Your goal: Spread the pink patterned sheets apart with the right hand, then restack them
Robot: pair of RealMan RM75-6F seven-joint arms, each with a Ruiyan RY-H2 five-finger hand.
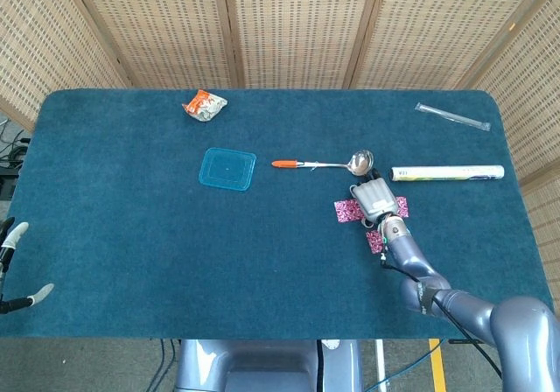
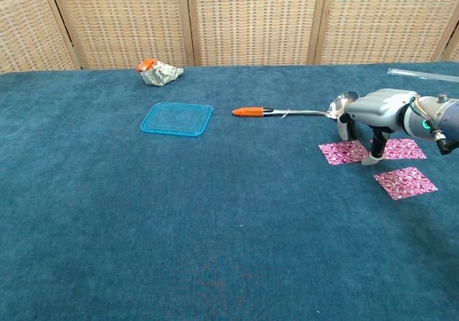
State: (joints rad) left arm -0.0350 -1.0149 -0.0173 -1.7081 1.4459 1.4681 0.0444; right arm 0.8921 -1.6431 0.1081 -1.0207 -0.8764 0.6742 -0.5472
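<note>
On the right side of the table (image 2: 107, 228), my right hand (image 2: 372, 117) holds nothing, fingertips down between three pink sheets (image 2: 343, 151) lying apart; they look thin and limp, so I would slide them by an edge.

No legible text anywhere; white tube (image 1: 447, 173) at far right of bench has dark print at one end, too small to read.

The blue-carpeted table (image 2: 107, 249) is carrying pink sheets (image 2: 406, 182) — spread apart — a ladle (image 2: 287, 111), lid (image 2: 176, 118), wrapper (image 2: 159, 72), tube (image 1: 446, 173).
</note>
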